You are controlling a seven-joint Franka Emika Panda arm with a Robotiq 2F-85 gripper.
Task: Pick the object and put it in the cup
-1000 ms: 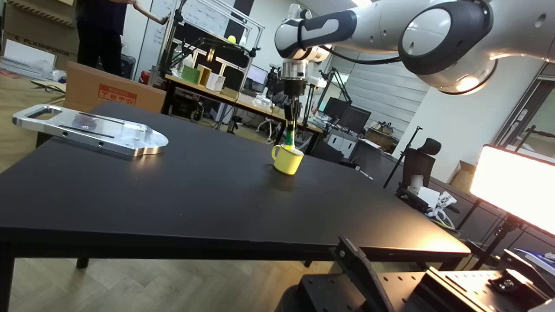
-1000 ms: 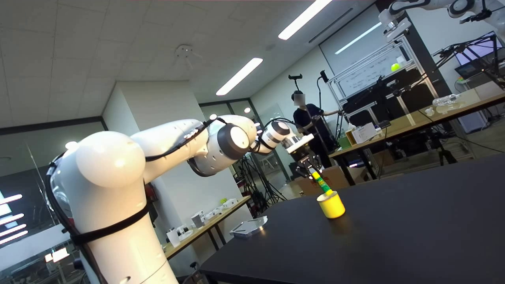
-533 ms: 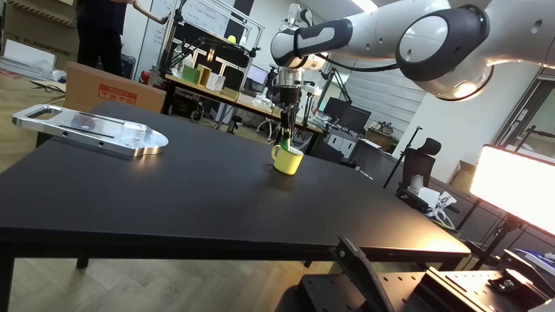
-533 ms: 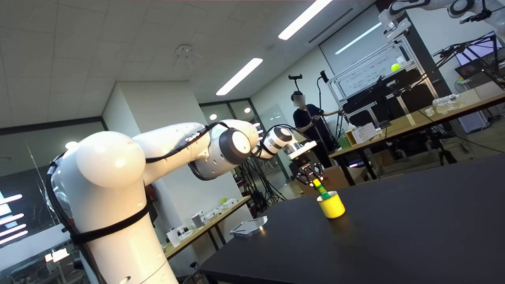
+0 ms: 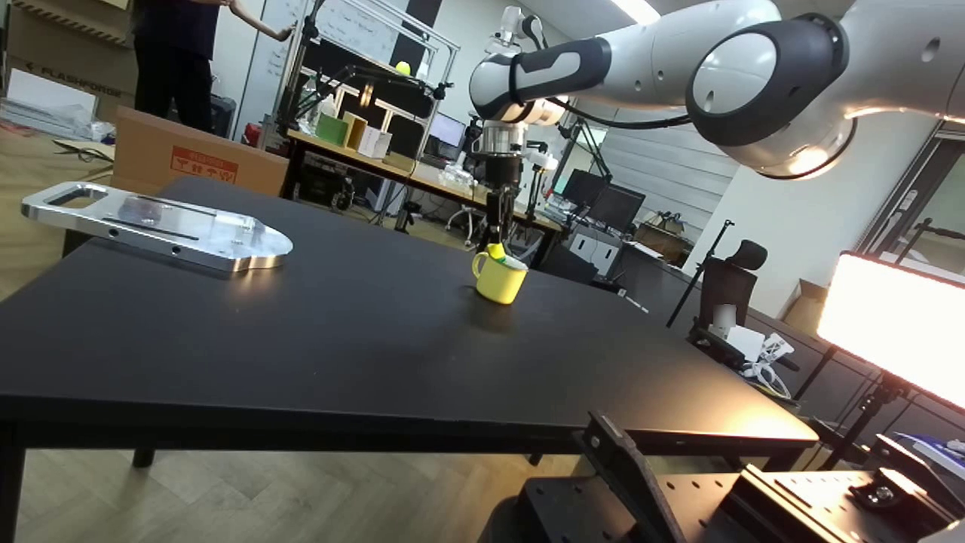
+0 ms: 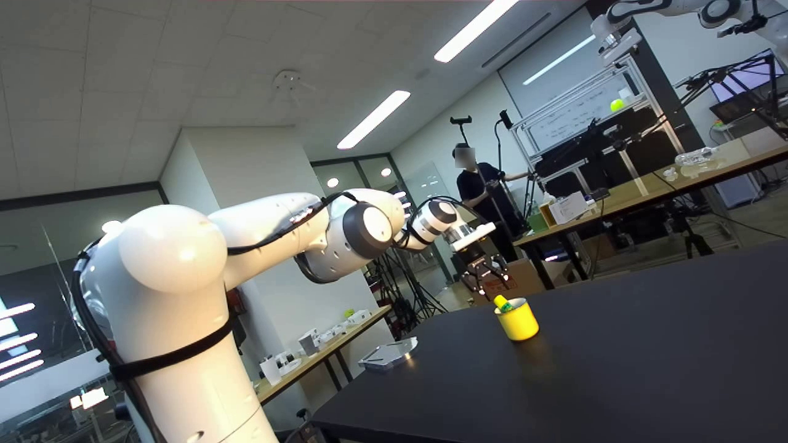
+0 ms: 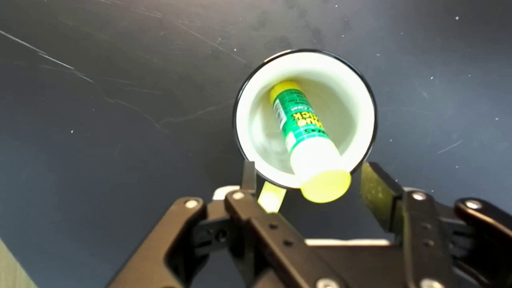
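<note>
Glue stick (image 7: 308, 134) aslant in the cup (image 6: 520, 323), just below the empty, wide-spread claw (image 7: 309, 174).

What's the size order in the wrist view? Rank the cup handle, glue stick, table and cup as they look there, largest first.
1. Table
2. Cup
3. Glue stick; its upper end leans toward the camera, so it may look enlarged
4. Cup handle, only part of it showing

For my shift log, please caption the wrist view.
Glue stick leaning in the cup, upper end sticking out, pincer open.
</note>
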